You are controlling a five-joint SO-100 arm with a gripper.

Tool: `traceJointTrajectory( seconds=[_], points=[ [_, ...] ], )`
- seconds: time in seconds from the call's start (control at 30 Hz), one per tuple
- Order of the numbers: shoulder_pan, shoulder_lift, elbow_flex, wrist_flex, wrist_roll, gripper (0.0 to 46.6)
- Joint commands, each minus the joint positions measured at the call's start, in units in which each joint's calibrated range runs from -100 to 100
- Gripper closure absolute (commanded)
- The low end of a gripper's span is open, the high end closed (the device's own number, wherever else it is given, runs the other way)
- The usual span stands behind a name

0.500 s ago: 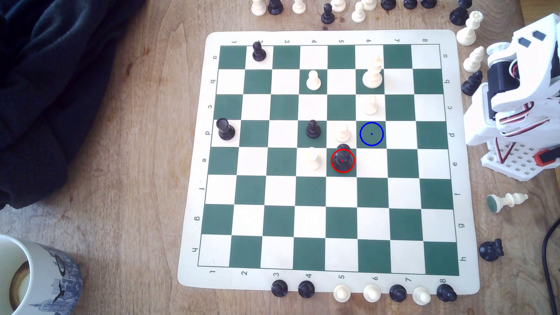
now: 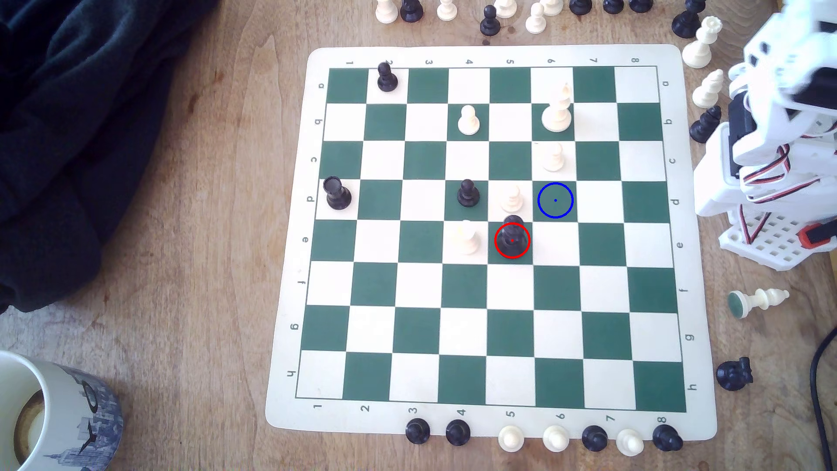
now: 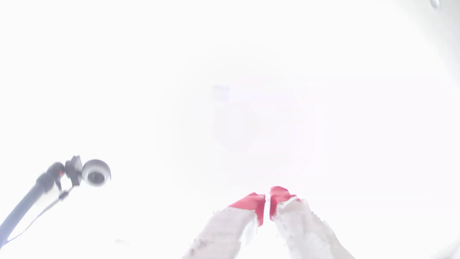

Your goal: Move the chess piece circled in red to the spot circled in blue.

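Observation:
The black chess piece circled in red (image 2: 512, 236) stands upright on a dark green square near the middle of the board (image 2: 290, 281). The spot circled in blue (image 2: 555, 200) is a bare green square, one square diagonally away, up and toward the exterior view's right. The white arm (image 2: 770, 149) is folded up off the board at the exterior view's right edge, far from both. In the wrist view my gripper (image 3: 267, 198) points into a washed-out white background, its red-tipped fingers (image 3: 251, 201) almost touching with nothing between them.
A white pawn (image 2: 512, 199) stands right behind the circled piece and beside the blue spot. Another white piece (image 2: 466, 236) stands on its other side, and a white pawn (image 2: 553, 157) is just beyond the spot. Loose pieces ring the board. A mug (image 2: 50, 416) sits at the lower left.
The upper part of the arm has swung up and toward the exterior view's left, and is blurred by motion. No piece on the board has moved.

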Motion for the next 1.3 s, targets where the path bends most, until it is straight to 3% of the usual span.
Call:
traceJointTrajectory(
  seconds=[0.0, 0.17, 0.37, 0.47, 0.5, 0.57, 0.6, 0.63, 0.87, 0.93, 1.0, 1.1, 1.2, 1.27],
  points=[
    [0.4, -0.2, 1.3, 16.1, -0.2, 46.4],
    [0.8, -0.1, -0.8, 28.8, -0.4, 46.4],
    [-0.7, 1.0, -11.8, 67.6, -0.4, 46.4],
    [0.2, 0.7, -14.7, 76.6, -0.5, 46.4],
    [1.5, -0.1, -17.1, 85.5, -0.5, 42.3],
    [1.1, 0.2, -19.0, 89.1, 0.6, 42.2],
    [1.1, 1.2, -20.5, 91.5, 3.6, 44.4],
    [0.4, 4.0, -23.4, 93.8, 4.9, 46.3],
    [-3.9, 13.0, -32.2, 108.7, 3.8, 46.4],
    [-5.0, 18.3, -35.9, 112.8, 2.2, 46.4],
    [-6.3, 26.8, -44.5, 119.1, -1.1, 46.4],
    [-7.3, 34.0, -53.0, 124.6, -3.4, 46.4],
    [-7.9, 37.7, -56.8, 126.9, -5.4, 45.6],
    [-8.7, 40.9, -59.5, 129.0, -8.0, 44.4]
  ],
)
